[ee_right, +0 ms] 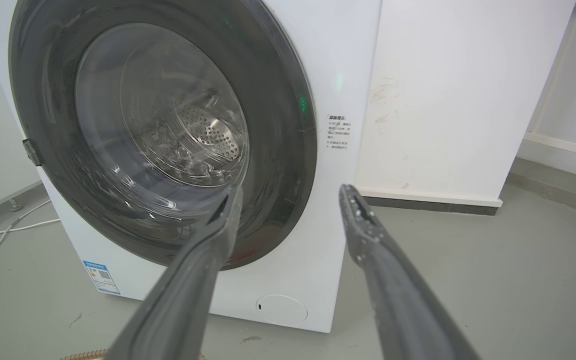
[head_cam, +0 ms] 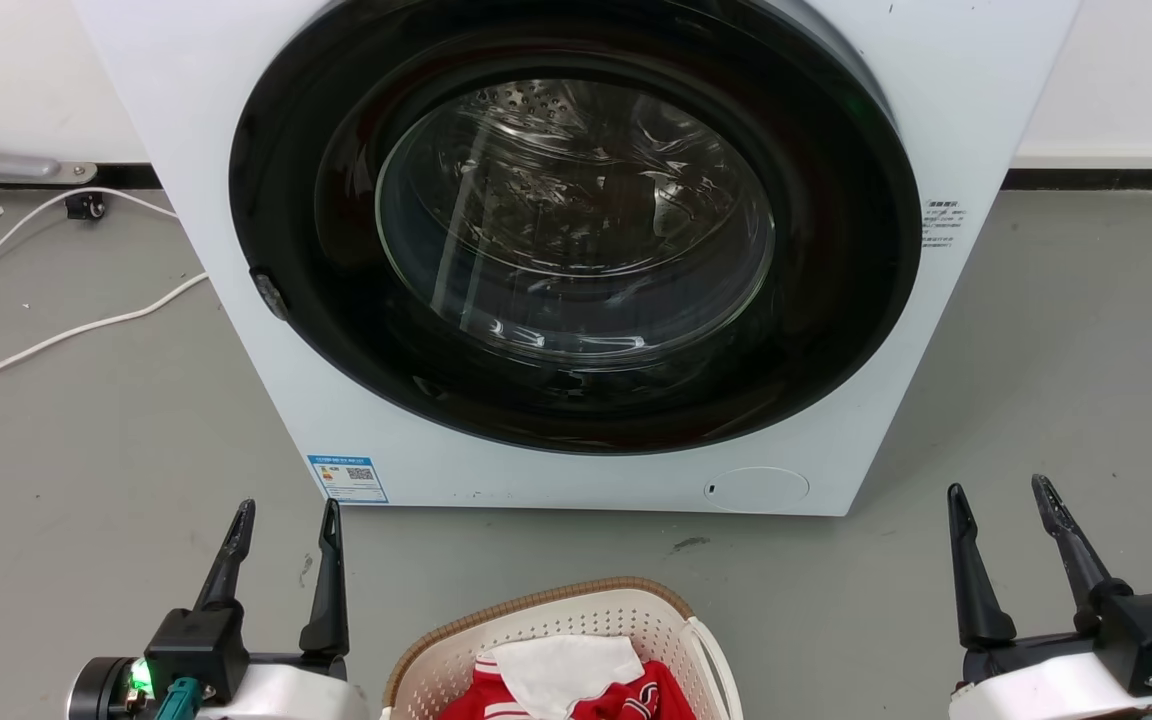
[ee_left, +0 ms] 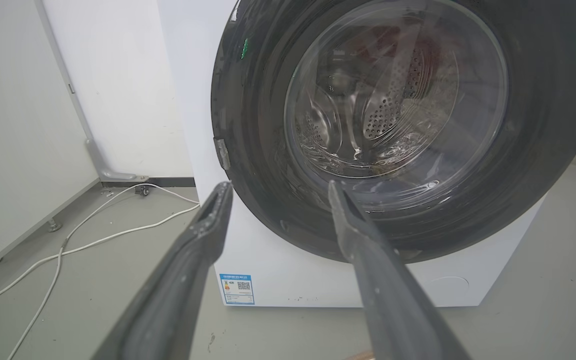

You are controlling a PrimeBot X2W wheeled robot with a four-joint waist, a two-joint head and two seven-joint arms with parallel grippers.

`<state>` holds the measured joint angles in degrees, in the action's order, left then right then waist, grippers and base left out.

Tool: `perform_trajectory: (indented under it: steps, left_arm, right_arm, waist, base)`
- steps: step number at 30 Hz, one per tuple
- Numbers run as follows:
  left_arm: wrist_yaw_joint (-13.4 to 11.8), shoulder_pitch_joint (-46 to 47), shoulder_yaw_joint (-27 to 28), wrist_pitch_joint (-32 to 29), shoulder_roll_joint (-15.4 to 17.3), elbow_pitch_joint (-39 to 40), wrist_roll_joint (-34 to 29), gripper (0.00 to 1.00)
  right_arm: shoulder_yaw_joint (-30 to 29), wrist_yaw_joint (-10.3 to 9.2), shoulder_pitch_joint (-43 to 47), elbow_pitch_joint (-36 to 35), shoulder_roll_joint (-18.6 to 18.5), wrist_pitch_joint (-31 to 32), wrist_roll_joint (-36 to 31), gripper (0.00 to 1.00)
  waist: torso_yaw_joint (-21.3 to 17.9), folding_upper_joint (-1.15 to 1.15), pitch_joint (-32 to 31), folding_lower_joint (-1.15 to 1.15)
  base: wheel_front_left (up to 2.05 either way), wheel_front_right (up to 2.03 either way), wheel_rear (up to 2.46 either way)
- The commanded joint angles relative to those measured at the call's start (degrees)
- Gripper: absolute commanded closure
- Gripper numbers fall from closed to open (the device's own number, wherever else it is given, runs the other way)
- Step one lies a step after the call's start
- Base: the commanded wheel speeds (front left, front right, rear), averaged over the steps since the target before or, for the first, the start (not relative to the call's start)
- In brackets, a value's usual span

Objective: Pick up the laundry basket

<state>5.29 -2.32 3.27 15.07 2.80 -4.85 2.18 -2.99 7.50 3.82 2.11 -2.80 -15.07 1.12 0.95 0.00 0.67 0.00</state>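
**While Both Grippers Hang Open, the Basket Is Not Yet Grasped**

Because it takes up most of the head view, the white washing machine [head_cam: 196, 150] comes first. Its round dark door is shut, and it stands on the grey floor [head_cam: 1036, 400]. Near its front but not touching it, at the bottom middle of that view, the laundry basket [head_cam: 586, 612] sits upright on the floor, with its near part cut off by the frame edge.

The basket lies between the two arms. The left gripper [head_cam: 290, 505] hovers beside it on the left, and the right gripper [head_cam: 998, 486] is well apart from it on the right. Both point toward the machine. Each has its fingers spread fully open with nothing between them, and the wrist views agree for the left [ee_left: 279, 184] and the right [ee_right: 293, 187]. Neither gripper touches the basket.

A red garment [head_cam: 626, 700] lies inside the basket with a white cloth [head_cam: 561, 665] over it. One white handle [head_cam: 716, 650] curves along the basket's right side.

I judge the task to be at its opening step, the reach, with nothing gripped. The next move likely calls for both arms to come inward and down until the fingers straddle the handles or the brown rim on either side. The lift should then be even, so the load does not tip. The left handle cannot be made out, so I cannot tell where that grasp point is.
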Motion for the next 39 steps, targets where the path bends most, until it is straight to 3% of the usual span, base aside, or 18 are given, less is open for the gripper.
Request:
perform_trajectory:
  steps: [1, 10, 17, 30, 39]
  left_arm:
    - [-0.23, -0.53, -0.07, 0.16, 0.15, -0.04, -0.06, 0.00]
    - [-0.58, -0.55, 0.11, 0.16, 0.15, -0.43, 0.08, 0.00]
    - [-1.64, 1.62, 0.38, 0.16, 0.13, -7.65, 0.84, 0.00]
    - [-0.89, 9.43, -1.07, 0.16, 0.13, -23.86, 3.41, 0.00]
    - [-0.36, 14.69, -2.23, 0.16, 0.13, -33.16, 4.63, 0.00]
  right_arm:
    - [0.03, -0.02, 0.53, 0.14, -0.15, -0.16, 0.15, 0.00]
    - [0.53, -0.02, 0.18, -0.38, -0.15, -0.16, -0.10, 0.00]
    - [3.92, -0.03, -1.97, 3.88, -0.15, -0.16, -1.48, 0.00]
    - [9.07, -0.03, -12.53, 23.22, -0.38, -0.15, -5.11, 0.00]
    - [13.17, -0.03, -20.07, 33.85, -2.63, -0.16, -3.22, 0.00]
  waist:
    - [0.02, 0.00, 0.00, 0.00]
    - [0.08, 0.00, 0.42, 0.00]
    - [0.92, 0.00, 3.11, 0.00]
    - [2.94, 0.00, 14.16, 0.00]
    - [3.76, 0.00, 20.91, 0.00]
  base:
    - [0.00, 0.00, 0.00]
    - [0.00, 0.00, 0.00]
    - [0.00, 0.00, 0.00]
    - [0.00, 0.00, 0.00]
    - [0.00, 0.00, 0.00]
